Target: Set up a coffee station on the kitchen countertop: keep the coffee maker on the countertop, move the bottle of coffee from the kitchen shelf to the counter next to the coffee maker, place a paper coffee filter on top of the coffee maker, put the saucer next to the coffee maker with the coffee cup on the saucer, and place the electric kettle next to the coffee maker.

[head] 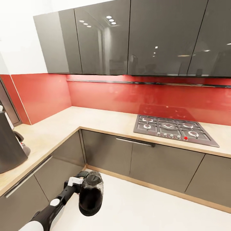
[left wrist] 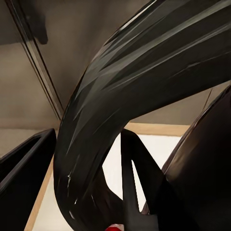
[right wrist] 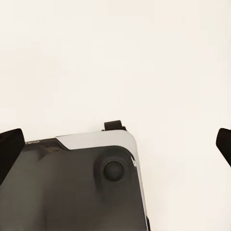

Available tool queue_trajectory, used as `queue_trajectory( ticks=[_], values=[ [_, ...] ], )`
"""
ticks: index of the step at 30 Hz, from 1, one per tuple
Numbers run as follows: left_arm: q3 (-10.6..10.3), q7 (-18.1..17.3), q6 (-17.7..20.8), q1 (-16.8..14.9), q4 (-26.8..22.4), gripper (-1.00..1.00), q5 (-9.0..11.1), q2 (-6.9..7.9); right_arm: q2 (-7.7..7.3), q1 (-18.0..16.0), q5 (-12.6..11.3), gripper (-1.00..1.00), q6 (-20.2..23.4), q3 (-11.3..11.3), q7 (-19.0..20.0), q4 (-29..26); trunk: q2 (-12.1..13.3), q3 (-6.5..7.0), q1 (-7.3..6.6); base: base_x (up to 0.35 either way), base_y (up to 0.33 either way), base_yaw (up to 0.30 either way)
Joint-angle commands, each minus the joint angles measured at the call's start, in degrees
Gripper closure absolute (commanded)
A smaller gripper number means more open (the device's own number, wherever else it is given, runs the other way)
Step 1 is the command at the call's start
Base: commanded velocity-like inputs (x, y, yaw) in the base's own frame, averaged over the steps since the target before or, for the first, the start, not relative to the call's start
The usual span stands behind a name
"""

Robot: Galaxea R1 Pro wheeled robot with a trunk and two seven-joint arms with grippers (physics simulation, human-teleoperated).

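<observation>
Smoky dark glass marks the electric kettle (head: 91,193), which hangs from the left gripper (head: 81,180) low in front of the glossy grey cabinet fronts (head: 106,152), above the pale floor (head: 144,205). In the left wrist view the kettle's black loop handle (left wrist: 110,120) sweeps across close to the camera and the jaws are clenched around it, one dark finger (left wrist: 21,163) showing beside it. The right gripper (right wrist: 115,144) points down at bare floor, its two fingertips (right wrist: 9,147) set wide apart at the picture's edges, released and holding nothing. The countertop (head: 64,123) runs round the corner under a red backsplash (head: 128,96); on its left stretch stands the coffee maker (head: 9,144) (cut off by the frame edge). A gas hob (head: 173,128) sits in the right stretch, well apart from the kettle.
</observation>
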Motion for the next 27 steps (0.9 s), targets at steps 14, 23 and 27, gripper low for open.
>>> queue_trajectory(
  ticks=[14,23,27],
  values=[
    [-0.14,-0.06,-2.31,-0.06,0.04,1.00,0.16,0.04,0.02,-0.05,0.58,-1.00,-0.09,-0.43,-0.30,-0.01,-0.09,-0.10,0.02,0.056,-0.035,0.146],
    [-0.18,-0.06,-2.33,-0.06,0.08,1.00,0.13,0.04,0.02,-0.05,0.58,-1.00,-0.09,-0.43,-0.39,-0.01,-0.09,-0.10,0.02,0.234,-0.170,0.277],
    [-0.18,-0.06,-2.31,-0.06,0.03,1.00,0.14,0.04,0.02,-0.05,0.58,-1.00,-0.08,-0.45,-0.39,-0.01,-0.09,-0.10,0.02,0.246,-0.195,0.277]
  ],
)
